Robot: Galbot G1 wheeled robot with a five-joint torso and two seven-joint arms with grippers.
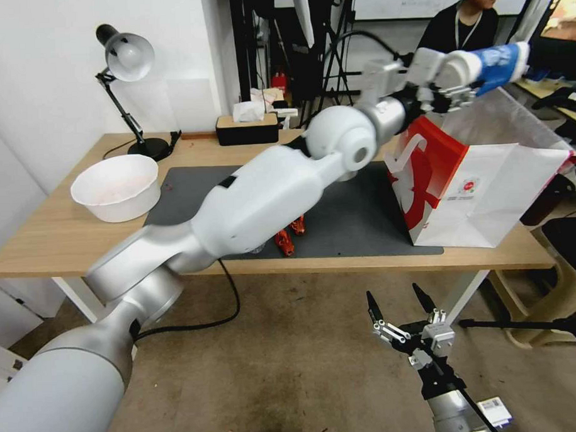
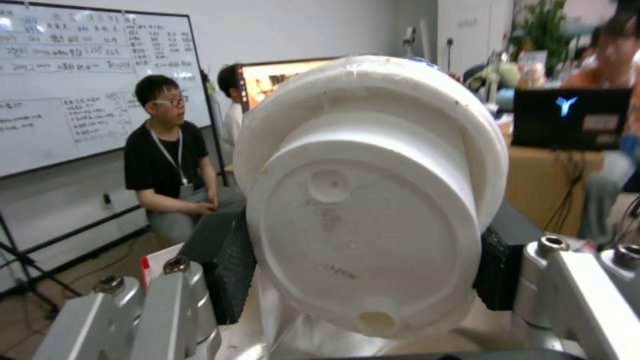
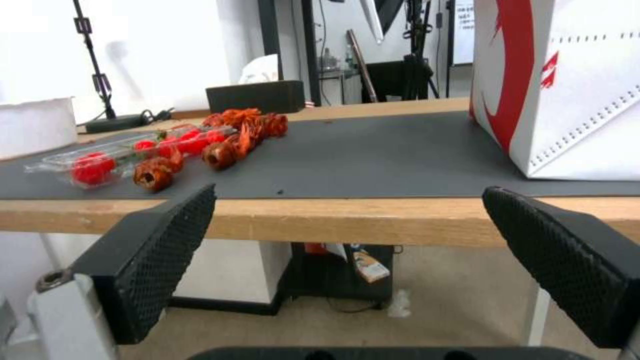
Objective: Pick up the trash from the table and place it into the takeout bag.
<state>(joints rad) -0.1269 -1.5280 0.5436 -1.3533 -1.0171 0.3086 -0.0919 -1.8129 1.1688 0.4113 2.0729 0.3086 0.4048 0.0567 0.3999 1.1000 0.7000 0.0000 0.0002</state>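
Note:
My left arm reaches across the table (image 1: 49, 243), and the left gripper (image 1: 455, 84) is shut on a white cup with a blue label (image 1: 500, 62), held tilted above the open top of the takeout bag (image 1: 482, 190). In the left wrist view the cup's white lid (image 2: 373, 190) faces the camera between the black finger pads (image 2: 230, 272). A pale round bowl (image 1: 117, 187) sits at the table's left. Red-orange trash pieces (image 1: 289, 238) (image 3: 233, 135) and a clear plastic tray (image 3: 113, 160) lie on the dark mat (image 1: 357, 220). My right gripper (image 1: 395, 303) (image 3: 347, 240) is held open in front of the table's front edge.
A desk lamp (image 1: 125, 58) and a black tissue box (image 1: 247, 129) stand along the table's back edge. A black cable (image 1: 231, 300) hangs from my left arm. A dark stand (image 1: 531, 324) lies on the floor at the right. People sit in the room behind.

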